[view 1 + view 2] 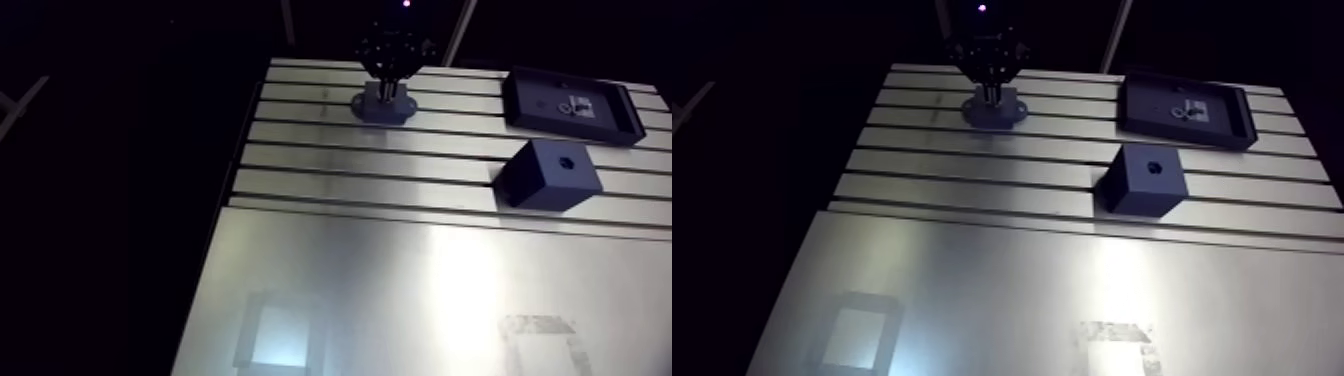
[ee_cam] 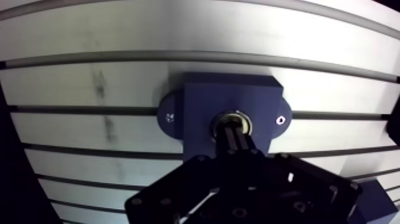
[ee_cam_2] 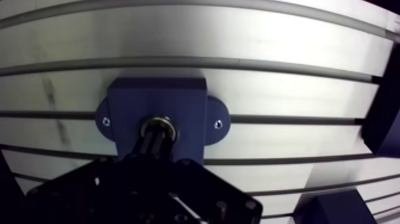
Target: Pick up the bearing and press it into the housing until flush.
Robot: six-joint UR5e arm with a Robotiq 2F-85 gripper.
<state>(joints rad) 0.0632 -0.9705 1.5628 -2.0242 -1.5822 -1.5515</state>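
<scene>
The gripper's (image 2: 233,136) black body fills the near wrist view. Its two fingers run out closed together as one dark bar, and their tips cover the middle of the bearing (image 2: 230,116). Only the bearing's metal rim shows, seated in the bore of the blue housing (image 2: 202,107) on the slotted table (image 2: 89,42); whether it sits flush cannot be told. In the arm view the wrist hangs straight down over the housing, with a dark block (image 1: 548,172) well off to the fingers' side and, beyond it, a tray (image 1: 514,100) whose small contents cannot be made out.

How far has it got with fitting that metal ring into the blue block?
Looks done: the bearing sits in the bore of the housing. In hand: the tool, fingers together, bears down on it. Left: pressing it flush, which I cannot judge from here, then lifting away.
</scene>
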